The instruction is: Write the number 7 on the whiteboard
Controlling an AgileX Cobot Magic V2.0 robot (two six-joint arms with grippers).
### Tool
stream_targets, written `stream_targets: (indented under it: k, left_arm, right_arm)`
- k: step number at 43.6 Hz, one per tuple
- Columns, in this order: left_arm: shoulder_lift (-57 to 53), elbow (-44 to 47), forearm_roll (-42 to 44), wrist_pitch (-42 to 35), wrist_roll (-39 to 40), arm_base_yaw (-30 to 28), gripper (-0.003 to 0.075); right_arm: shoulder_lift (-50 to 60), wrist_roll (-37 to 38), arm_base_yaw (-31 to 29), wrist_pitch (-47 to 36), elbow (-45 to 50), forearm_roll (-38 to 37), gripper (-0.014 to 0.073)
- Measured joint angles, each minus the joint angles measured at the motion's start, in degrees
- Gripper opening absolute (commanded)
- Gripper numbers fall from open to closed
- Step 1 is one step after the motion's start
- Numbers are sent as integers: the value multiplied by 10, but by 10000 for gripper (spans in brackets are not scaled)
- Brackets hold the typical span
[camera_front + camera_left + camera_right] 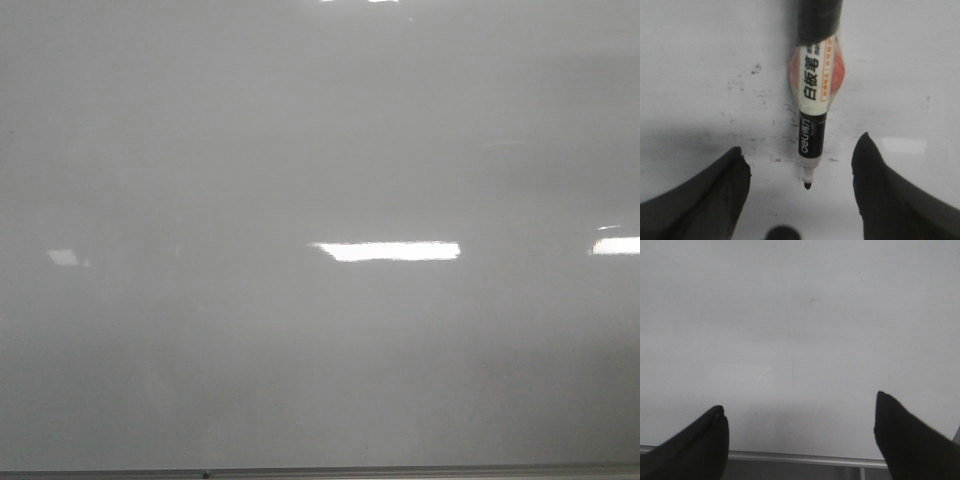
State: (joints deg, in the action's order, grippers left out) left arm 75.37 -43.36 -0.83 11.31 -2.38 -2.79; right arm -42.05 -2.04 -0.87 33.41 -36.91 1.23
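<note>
Across the front view, one whiteboard fills nearly everything, pale grey and glossy, with three bright glare patches across its middle band and a thin grey metal edge along the bottom. No drawn figure shows on it there; the surface reads as bare of ink in that view.

In the left wrist view, one marker lies lengthwise on the board surface, its black tip pointing toward the gripper and its other end running out of frame. The label is white and orange with black printed characters, the lower barrel black. The left gripper is spread wide: its two dark fingers stand well apart on either side of the marker tip, touching neither it nor the barrel. Faint dark smudges speckle the board around the marker.

In the right wrist view, the right gripper is likewise spread wide, two dark fingers with bare whiteboard between them. The metal edge of the board runs just beneath the fingers; beyond them the surface lies open, marked only by a faint thin line and a few specks.
</note>
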Motion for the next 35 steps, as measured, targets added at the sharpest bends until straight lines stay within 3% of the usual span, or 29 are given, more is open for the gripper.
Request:
stream_targets:
  k: [13,26,35]
  left_arm:
    - [41,0,0,-60,0,0,314]
    - [42,0,0,-75,0,0,136]
    - [42,0,0,-76,0,0,55]
  right_arm:
    - [0,0,0,0,0,0,615]
    - [0,0,0,0,0,0,615]
    - [0,0,0,-1,0,0,615]
